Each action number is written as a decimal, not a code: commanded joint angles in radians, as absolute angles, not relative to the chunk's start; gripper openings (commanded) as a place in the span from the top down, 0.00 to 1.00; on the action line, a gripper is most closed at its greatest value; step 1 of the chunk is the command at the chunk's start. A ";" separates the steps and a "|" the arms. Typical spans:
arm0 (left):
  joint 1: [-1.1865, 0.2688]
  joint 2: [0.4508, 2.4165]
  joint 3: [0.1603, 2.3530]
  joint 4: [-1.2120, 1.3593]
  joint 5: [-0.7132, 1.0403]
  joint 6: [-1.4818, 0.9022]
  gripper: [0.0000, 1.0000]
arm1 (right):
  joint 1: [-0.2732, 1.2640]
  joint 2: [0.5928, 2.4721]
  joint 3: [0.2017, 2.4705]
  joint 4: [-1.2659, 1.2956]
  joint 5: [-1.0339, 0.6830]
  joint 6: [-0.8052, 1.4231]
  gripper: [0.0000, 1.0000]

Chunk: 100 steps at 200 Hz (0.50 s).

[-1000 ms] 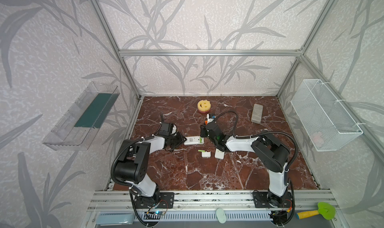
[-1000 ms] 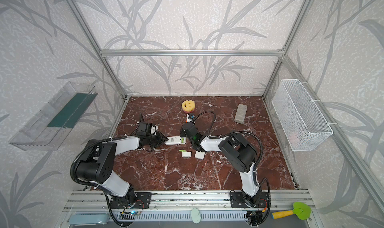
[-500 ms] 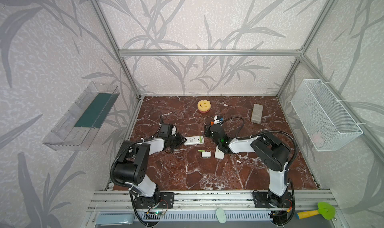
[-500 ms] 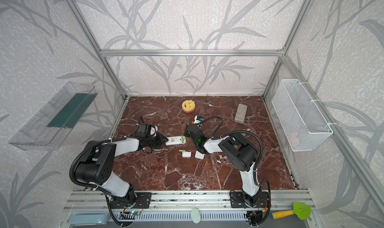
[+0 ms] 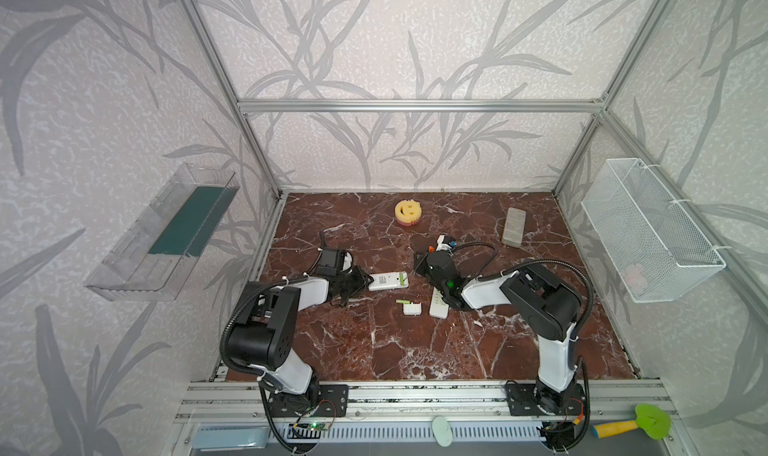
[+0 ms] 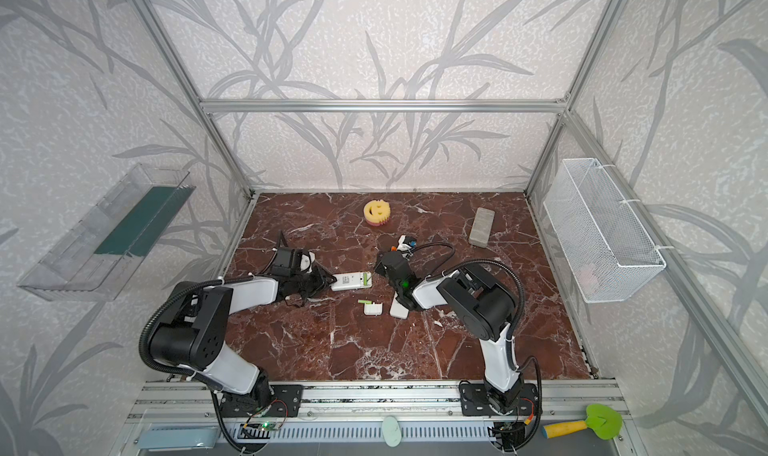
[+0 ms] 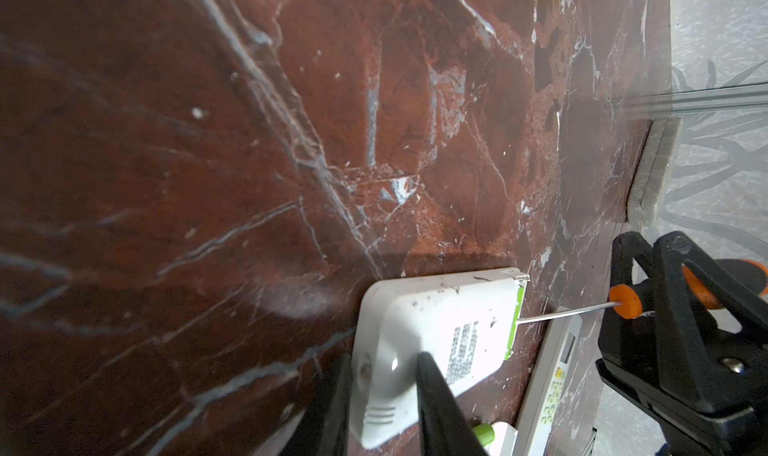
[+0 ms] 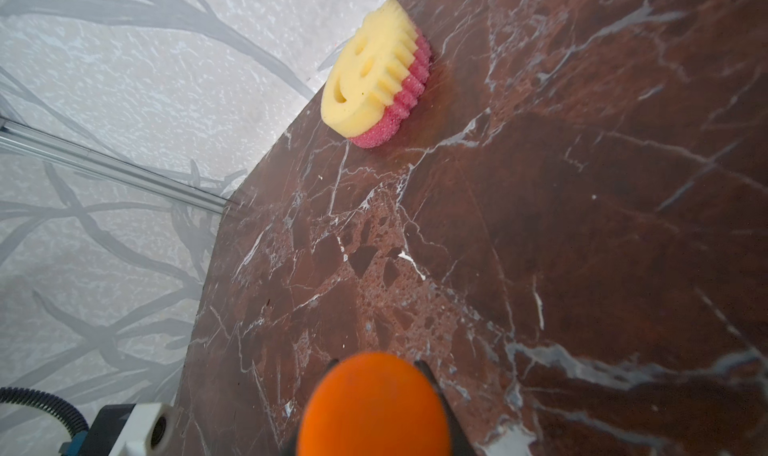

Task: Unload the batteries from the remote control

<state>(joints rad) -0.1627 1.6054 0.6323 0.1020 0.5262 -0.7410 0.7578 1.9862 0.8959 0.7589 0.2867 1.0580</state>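
Left wrist view gives us the clearest look: our left gripper pinches the rounded end of the white plastic remote control, which lies back-up on the dark red marbled bench with its cover off. At the far, open end a slim lime-green battery sits crosswise in the bay, its long axis across the remote's width. The thin steel shaft of the orange-handled screwdriver touches that green strip from beyond the open end, roughly in line with the remote's length.

Our right gripper is pressed shut on the screwdriver's handle, so the right arm is nearer the battery and the lever must work toward the left arm.

In both top views one loose green battery lies near the bench's middle, just beside a small white rectangular cover. A second white remote lies near our right arm.

We judge the prying has begun and at least one battery is still seated.
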 commanded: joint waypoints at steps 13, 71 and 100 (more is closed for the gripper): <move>-0.176 1.641 0.577 0.011 0.520 -0.762 0.70 | 0.753 2.031 0.874 0.811 0.295 1.114 1.00; -0.176 1.654 0.574 0.023 0.527 -0.768 0.71 | 0.747 2.081 0.874 0.859 0.279 1.189 1.00; -0.177 1.656 0.570 0.028 0.528 -0.769 0.71 | 0.741 2.108 0.861 0.889 0.273 1.229 1.00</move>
